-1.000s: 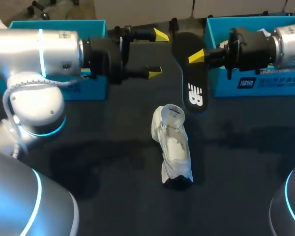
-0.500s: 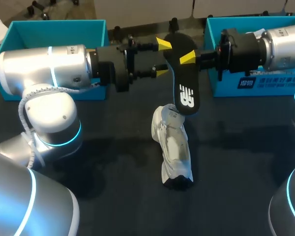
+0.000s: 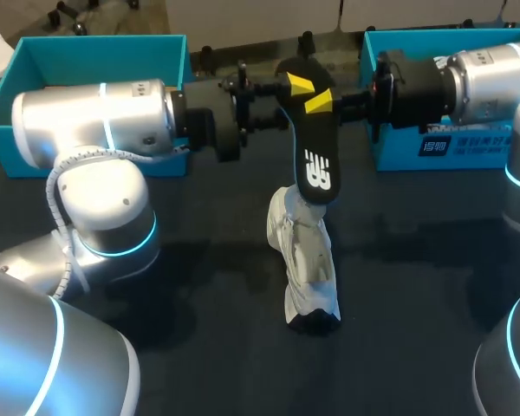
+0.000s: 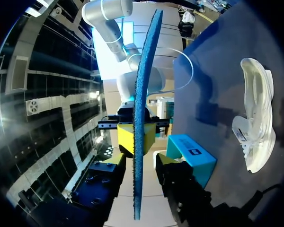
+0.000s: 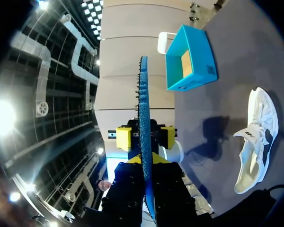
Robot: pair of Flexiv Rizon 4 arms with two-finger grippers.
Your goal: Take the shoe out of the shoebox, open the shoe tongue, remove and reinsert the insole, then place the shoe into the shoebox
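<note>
Evidently at the reinsert stage: already out of the shoe, not yet back in. Grips the black insole in the right gripper, fingers pressed on both faces near its upper end, as seen edge-on in the right wrist view. Hangs it upright in the air between the two teal boxes, lower end just over the collar of the white shoe (touching or merely above, hard to tell from overhead). Straddles the same upper end with the left gripper, yellow tips standing apart on either side and clamped on nothing. Has the shoe lying on the dark table, toe end toward the far side, dark end toward the robot, well apart from both the plain teal box and the labelled teal box.

Calls next, most likely, for one of two things: closing the left fingers to share or take over the hold, or lowering the insole's end into the shoe's opening. Needs that end aimed inside the collar rather than onto the tongue, then a slide toward the toe end without folding the sheet. Risks nudging the unpinned shoe along the table, so probably wants one gripper freed to steady it. Only after that, back into a box.
</note>
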